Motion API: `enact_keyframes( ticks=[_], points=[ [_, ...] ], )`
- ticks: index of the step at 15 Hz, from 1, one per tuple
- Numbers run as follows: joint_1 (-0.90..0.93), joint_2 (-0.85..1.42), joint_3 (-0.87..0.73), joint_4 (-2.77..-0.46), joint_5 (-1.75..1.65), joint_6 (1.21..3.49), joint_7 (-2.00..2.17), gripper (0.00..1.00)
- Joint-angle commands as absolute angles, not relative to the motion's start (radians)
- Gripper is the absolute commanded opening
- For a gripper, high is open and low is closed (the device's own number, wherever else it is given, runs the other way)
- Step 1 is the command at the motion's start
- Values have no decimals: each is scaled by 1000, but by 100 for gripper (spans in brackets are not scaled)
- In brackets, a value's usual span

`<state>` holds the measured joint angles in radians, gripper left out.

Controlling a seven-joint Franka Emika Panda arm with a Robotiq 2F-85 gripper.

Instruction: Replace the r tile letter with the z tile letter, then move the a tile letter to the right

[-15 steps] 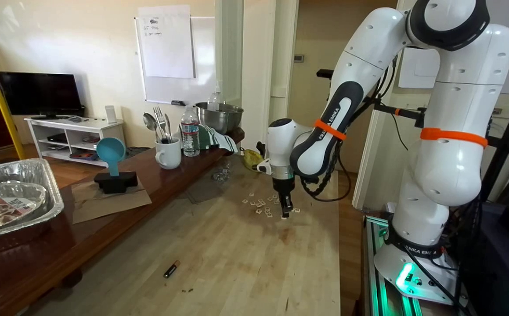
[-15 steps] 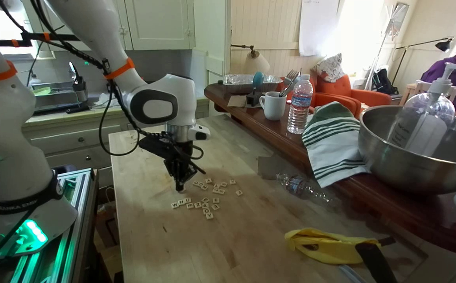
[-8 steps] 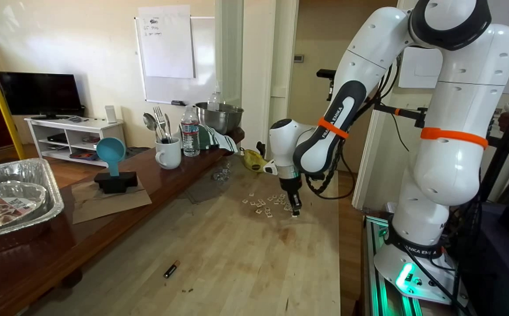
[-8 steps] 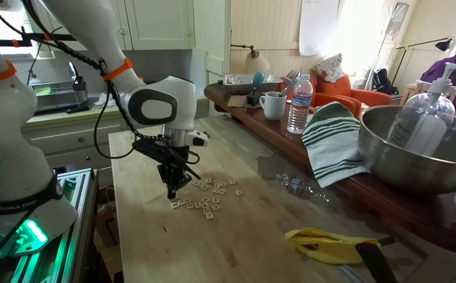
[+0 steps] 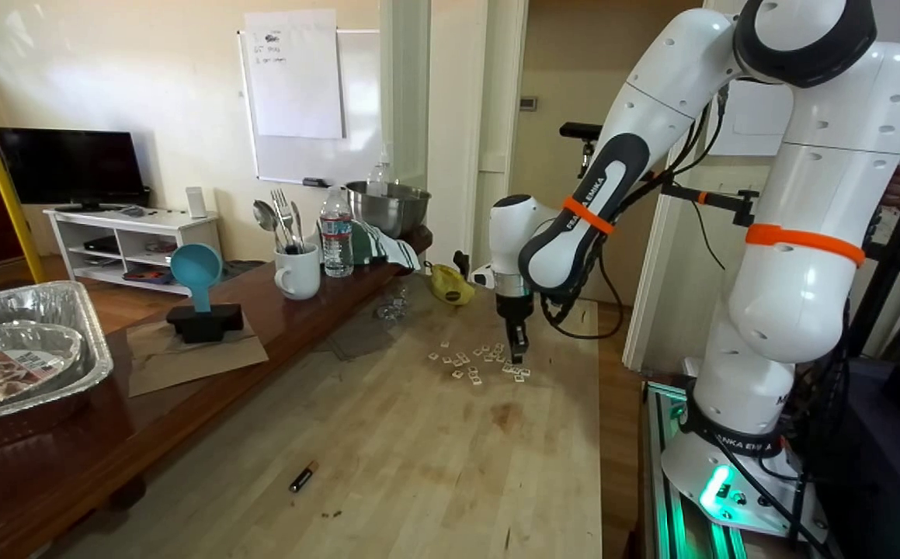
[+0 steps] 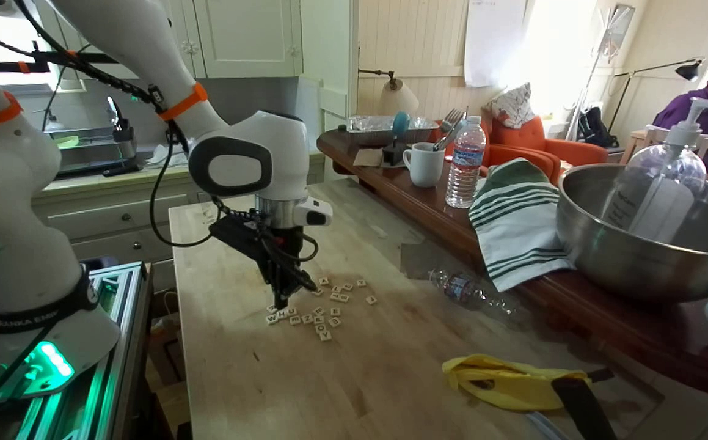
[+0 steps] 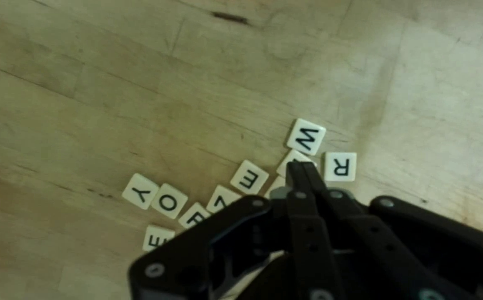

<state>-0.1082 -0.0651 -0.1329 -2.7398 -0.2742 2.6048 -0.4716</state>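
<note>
1. Two fingers [image 7: 295, 183] form the end of my tool [image 7: 301, 164], and they sit pressed together, tip beside tip; I see nothing held between them.
2. In both exterior views I see the tool pointing down close over the letter tiles [image 6: 318, 319] on the counter [image 5: 418, 450]; whether it touches one, I cannot tell.
3. Just right of the tips in my wrist view lies the R tile [image 7: 340, 167], letter up on the counter.
4. Straight beyond the tips is the W tile [image 7: 306, 136]; a half-hidden tile [image 7: 294, 156] shows behind the tips, next to the W.
5. Left of the tool I find the E tile [image 7: 249, 177], then a tile marked Z or N [image 7: 222, 198], I cannot tell which.
6. Farther left, a tile marked A or R [image 7: 193, 214], again unclear to me, lies just beside the O tile [image 7: 169, 201], with the Y tile [image 7: 140, 191] next.
7. Well apart from the tool, a battery [image 5: 304, 476] lies on the counter in an exterior view.
</note>
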Motion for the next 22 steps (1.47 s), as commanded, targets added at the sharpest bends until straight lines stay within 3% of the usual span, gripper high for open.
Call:
enact_keyframes(
  ticks=[1,22],
  points=[
    [-134,-151,-153,-2797,-302,2645,-459,0],
    [-166,61,-172,-2745,-385,2916,-543,0]
  ],
)
